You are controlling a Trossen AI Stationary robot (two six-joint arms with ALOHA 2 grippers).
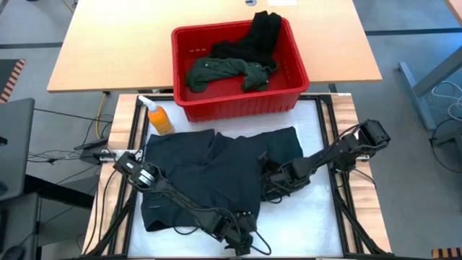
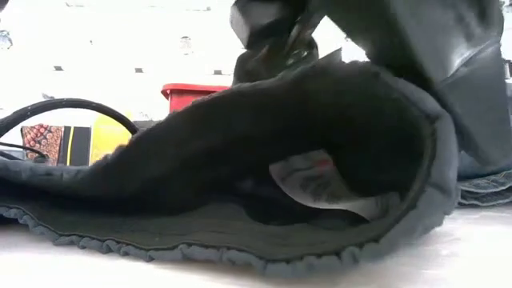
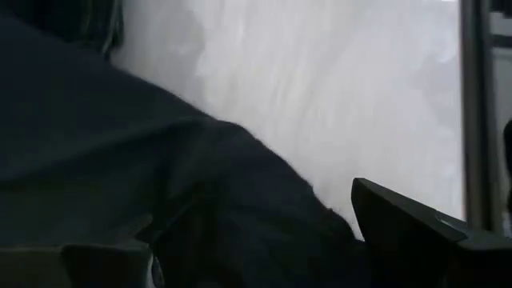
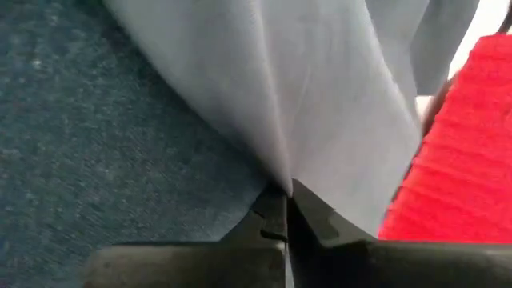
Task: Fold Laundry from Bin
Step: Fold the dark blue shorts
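High view: the navy jeans lie spread mid-table, just before the red bin. The right gripper pinches their right edge; the left gripper gapes at their near edge.

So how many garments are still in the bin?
2 that show: a black piece draped over the far rim of the bin, and a green shirt in its middle. More may lie hidden underneath them.
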